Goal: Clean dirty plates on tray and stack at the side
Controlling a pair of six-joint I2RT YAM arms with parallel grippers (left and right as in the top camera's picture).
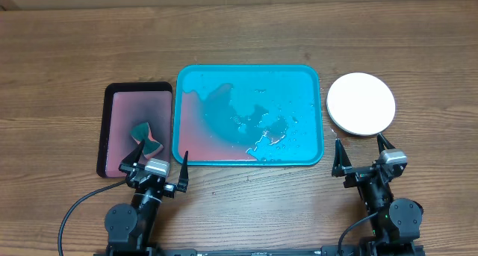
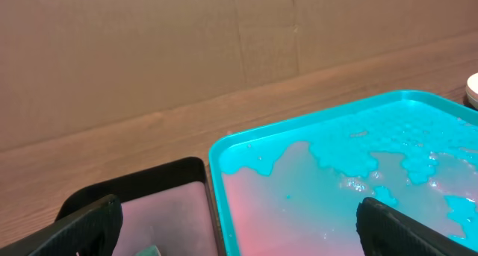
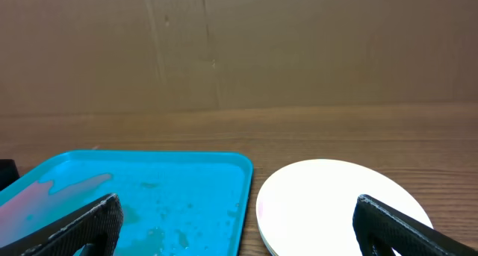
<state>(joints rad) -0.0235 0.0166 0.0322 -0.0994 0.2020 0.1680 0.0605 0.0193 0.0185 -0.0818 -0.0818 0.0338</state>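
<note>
The turquoise tray lies mid-table with no plate on it. Puddles of water and a pink-red film cover its floor, mostly at the left. Just right of it on the wood sits a white plate, and in the right wrist view a thin further rim shows under the near edge of this plate. My left gripper hovers open at the tray's front left corner, holding nothing. In front of the plate, my right gripper is open and empty. The left wrist view shows the tray between wide black fingers.
A smaller black-rimmed pinkish tray lies left of the turquoise one, and a green and red sponge rests in its front right part. A cardboard wall stands behind the table in both wrist views.
</note>
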